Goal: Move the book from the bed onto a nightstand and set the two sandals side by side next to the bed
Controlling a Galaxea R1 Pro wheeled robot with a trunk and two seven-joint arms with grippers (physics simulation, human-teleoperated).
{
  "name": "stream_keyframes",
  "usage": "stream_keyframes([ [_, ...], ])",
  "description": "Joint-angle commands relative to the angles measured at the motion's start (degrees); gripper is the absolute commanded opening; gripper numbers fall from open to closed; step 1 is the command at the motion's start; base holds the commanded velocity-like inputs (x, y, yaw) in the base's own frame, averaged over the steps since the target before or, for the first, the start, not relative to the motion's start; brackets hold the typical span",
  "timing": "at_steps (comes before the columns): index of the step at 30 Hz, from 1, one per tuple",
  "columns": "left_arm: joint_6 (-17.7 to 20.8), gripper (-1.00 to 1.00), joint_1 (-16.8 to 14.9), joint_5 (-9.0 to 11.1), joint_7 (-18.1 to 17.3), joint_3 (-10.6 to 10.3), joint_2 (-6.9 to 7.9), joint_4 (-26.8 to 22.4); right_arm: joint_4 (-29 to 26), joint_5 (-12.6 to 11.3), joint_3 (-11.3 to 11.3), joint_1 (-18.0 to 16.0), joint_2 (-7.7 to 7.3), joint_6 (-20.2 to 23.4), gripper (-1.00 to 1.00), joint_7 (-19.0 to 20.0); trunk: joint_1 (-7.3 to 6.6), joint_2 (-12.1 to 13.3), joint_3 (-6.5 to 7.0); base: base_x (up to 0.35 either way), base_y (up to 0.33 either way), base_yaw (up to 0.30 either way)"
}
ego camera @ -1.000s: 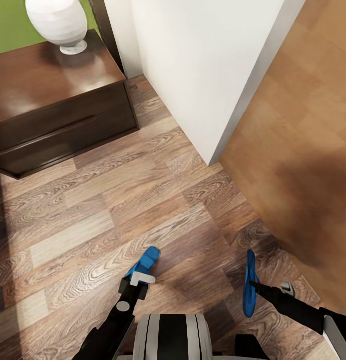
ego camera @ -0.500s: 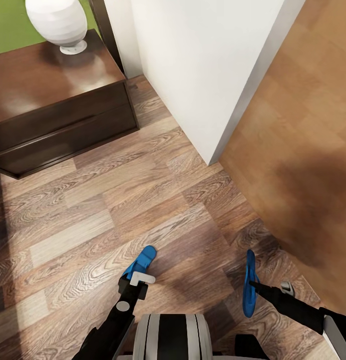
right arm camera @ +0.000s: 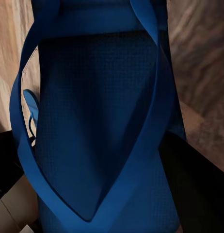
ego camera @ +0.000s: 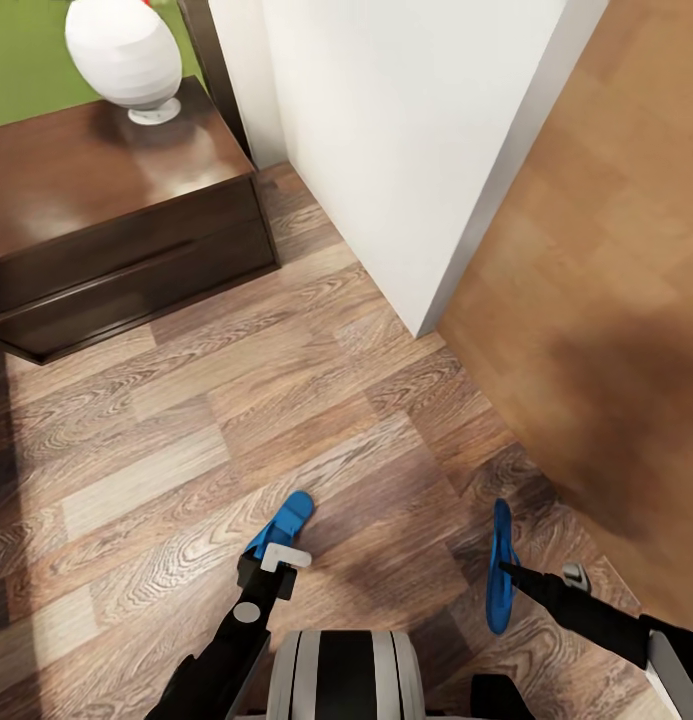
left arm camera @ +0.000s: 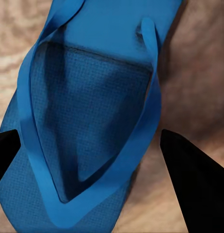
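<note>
No legible text, labels or signs.

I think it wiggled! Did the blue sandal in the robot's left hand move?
No. The left sandal lies on the same floor plank; only the camera tilted, shifting the nightstand.

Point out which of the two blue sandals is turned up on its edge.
The bright blue flat sandal at the right end effector: it shows as a thin edge-on sliver. The other blue sandal, at the left end effector, shows broader.

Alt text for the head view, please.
Each gripper holds a blue sandal over the wood-plank floor: left gripper with one sandal, right gripper with the other. A dark nightstand bearing a white vase stands ahead.
</note>
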Motion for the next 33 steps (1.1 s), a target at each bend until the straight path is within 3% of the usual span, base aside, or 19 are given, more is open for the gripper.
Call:
stream_keyframes([
  [1,0.4,-1.00,0.0,-0.5,0.3,-0.2,0.02,-0.1,0.0,-0.1,0.0,0.0,0.00,0.3,-1.00,0.0,-0.03,0.0,0.20,0.000,0.000,0.000],
  [16,0.5,-1.00,0.0,-0.5,-1.1,0.0,0.06,-0.3,0.0,-0.1,-0.1,0.0,0.00,0.3,-1.00,0.0,-0.42,0.2,3.52,0.000,0.000,0.000],
  [23,0.8,-1.00,0.0,0.7,-12.1,0.8,0.44,-3.2,0.0,-0.1,0.0,0.0,0.00,0.3,-1.00,0.0,-0.60,0.3,5.07,0.000,0.000,0.000],
  [26,1.0,-1.00,0.0,4.6,-18.2,3.2,1.99,-6.6,0.0,-0.1,0.0,0.0,0.00,0.3,-1.00,0.0,-0.68,0.3,5.74,0.000,0.000,0.000],
  [29,1.2,-1.00,0.0,9.8,-25.7,7.7,5.58,-9.6,0.0,-0.1,0.0,0.0,0.00,0.3,-1.00,0.0,-0.75,0.4,6.40,0.000,0.000,0.000],
  [30,1.4,-1.00,0.0,10.7,-27.2,8.5,6.23,-9.9,0.0,-0.1,0.0,0.0,0.00,0.3,-1.00,0.0,-0.78,0.4,6.62,0.000,0.000,0.000],
  [31,2.5,-1.00,0.0,13.5,-31.5,10.7,7.99,-10.6,0.0,0.0,0.0,0.0,0.00,0.3,-1.00,0.0,-0.80,0.4,6.85,0.000,0.000,0.000],
  [33,4.2,-1.00,0.0,15.8,-35.2,12.5,9.33,-11.0,0.0,0.0,0.0,0.0,0.00,0.3,-1.00,0.0,-0.86,0.4,7.29,0.000,0.000,0.000],
])
